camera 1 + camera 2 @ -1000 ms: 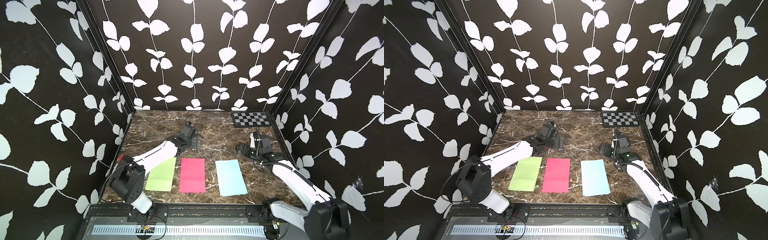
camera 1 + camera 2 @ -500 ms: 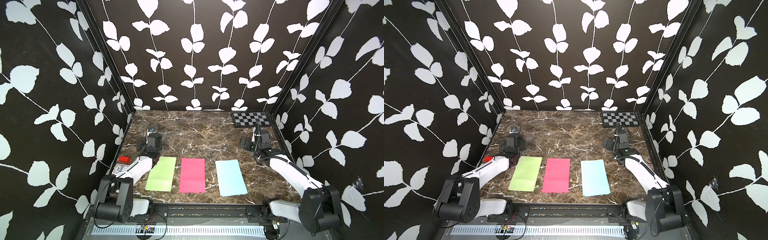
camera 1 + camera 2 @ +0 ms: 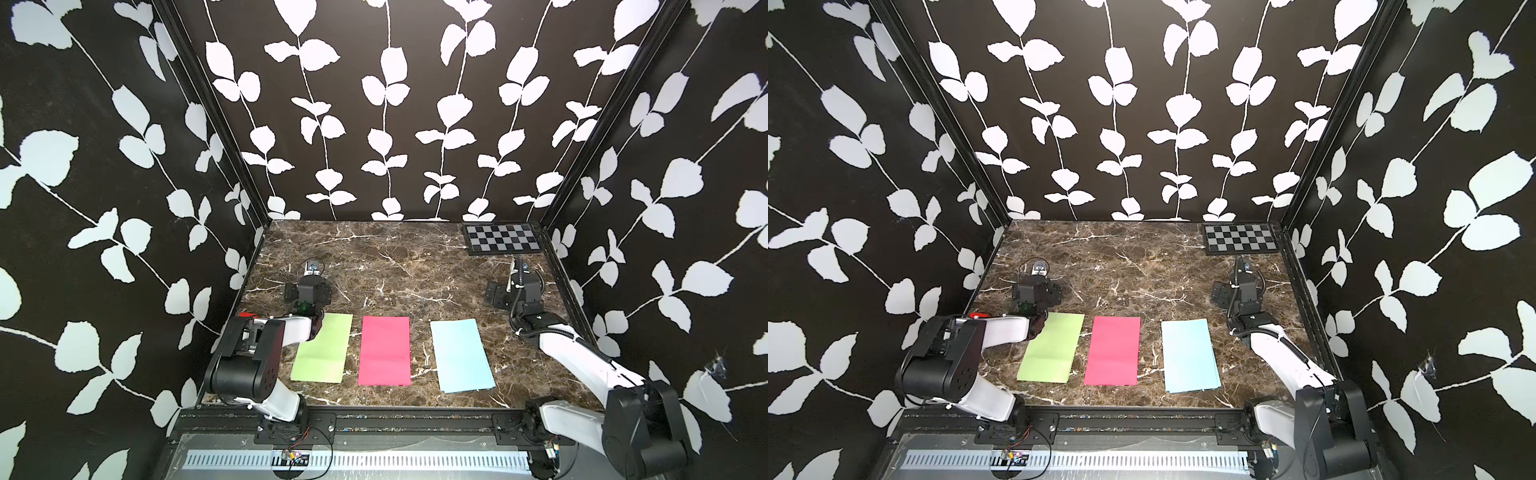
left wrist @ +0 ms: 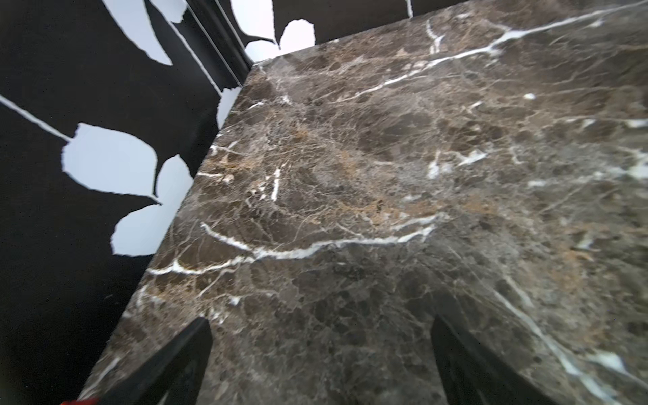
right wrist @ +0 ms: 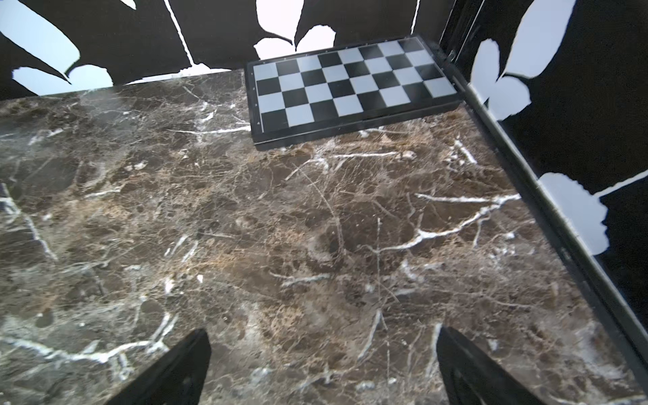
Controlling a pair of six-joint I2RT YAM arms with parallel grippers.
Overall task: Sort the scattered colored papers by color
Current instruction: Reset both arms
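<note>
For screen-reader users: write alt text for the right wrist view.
The right gripper is open and empty above the brown marble table. A black-and-grey checkerboard panel lies flat in the far corner, against black walls with white leaves.

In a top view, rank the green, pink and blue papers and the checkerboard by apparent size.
1. blue paper, slightly largest.
2. pink paper and green paper: alike; the left arm hides green's corner.
3. checkerboard: smallest-looking, but farthest from the camera, so unsure.
</note>
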